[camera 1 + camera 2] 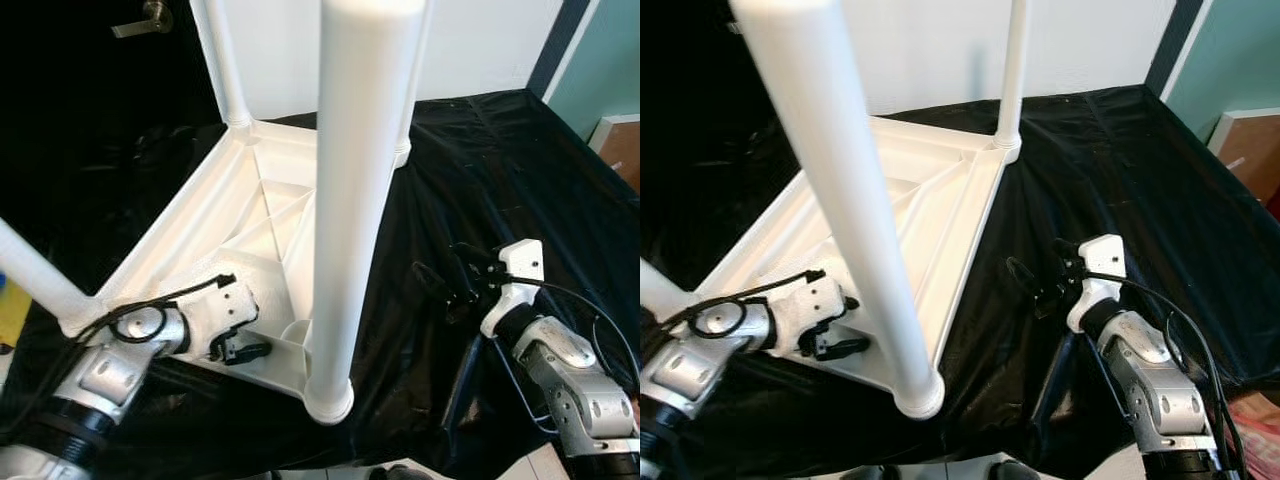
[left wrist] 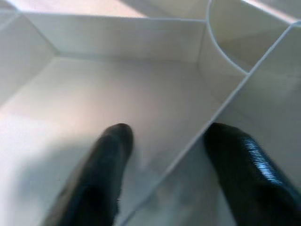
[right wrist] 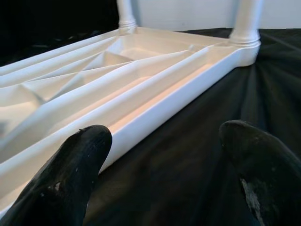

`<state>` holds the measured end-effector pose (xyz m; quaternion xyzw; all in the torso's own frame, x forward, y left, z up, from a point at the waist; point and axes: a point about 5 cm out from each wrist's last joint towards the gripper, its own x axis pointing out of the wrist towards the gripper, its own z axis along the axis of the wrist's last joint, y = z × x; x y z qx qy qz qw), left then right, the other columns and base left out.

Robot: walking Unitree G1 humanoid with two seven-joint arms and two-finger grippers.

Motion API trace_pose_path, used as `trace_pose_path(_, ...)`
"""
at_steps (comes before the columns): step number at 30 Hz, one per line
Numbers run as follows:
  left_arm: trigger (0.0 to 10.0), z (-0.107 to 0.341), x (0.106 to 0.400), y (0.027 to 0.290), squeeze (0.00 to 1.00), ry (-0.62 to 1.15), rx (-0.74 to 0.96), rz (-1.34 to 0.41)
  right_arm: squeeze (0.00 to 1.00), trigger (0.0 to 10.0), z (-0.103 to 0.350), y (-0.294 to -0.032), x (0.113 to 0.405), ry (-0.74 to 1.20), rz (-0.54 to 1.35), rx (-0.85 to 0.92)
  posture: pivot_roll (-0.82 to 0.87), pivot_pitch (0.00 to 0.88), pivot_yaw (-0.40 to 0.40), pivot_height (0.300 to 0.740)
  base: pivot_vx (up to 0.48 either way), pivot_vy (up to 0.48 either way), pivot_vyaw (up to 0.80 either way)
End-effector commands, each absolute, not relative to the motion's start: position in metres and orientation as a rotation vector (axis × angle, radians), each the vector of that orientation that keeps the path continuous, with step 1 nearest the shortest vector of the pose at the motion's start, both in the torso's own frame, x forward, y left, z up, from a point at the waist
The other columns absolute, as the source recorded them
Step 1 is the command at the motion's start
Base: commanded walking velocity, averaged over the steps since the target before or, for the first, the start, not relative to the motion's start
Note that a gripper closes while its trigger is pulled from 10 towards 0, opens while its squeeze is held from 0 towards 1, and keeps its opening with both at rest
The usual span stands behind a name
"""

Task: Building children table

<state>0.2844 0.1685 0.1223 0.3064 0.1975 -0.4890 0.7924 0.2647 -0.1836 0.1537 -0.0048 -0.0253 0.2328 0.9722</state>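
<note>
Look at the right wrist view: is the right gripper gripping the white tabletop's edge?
No, the right gripper is open above the black sheet, beside the tabletop.

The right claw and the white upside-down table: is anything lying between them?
Nothing but bare black sheet separates the right gripper from the table; the right wrist view shows it clearly.

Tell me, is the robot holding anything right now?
The left gripper straddles a thin rib inside the upside-down white table, fingers open, not clamped. The right gripper holds nothing.
</note>
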Motion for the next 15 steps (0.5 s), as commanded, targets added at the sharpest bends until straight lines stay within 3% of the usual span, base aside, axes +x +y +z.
trace_pose_path(1, 0.0, 0.11, 0.288, 0.177, 0.0, 0.489, 0.636, -0.918, 0.0, 10.0, 0.153, -0.187, 0.262, -0.043, 0.455, -0.014, -0.03, 0.132, 0.025, 0.74, 0.0, 0.0, 0.0)
trace_pose_path(15, 0.0, 0.11, 0.3, 0.148, 0.0, 0.474, 0.487, -0.738, 0.0, 10.0, 0.153, -0.185, 0.263, -0.057, 0.423, -0.007, -0.03, 0.121, 0.041, 0.74, 0.0, 0.0, 0.0)
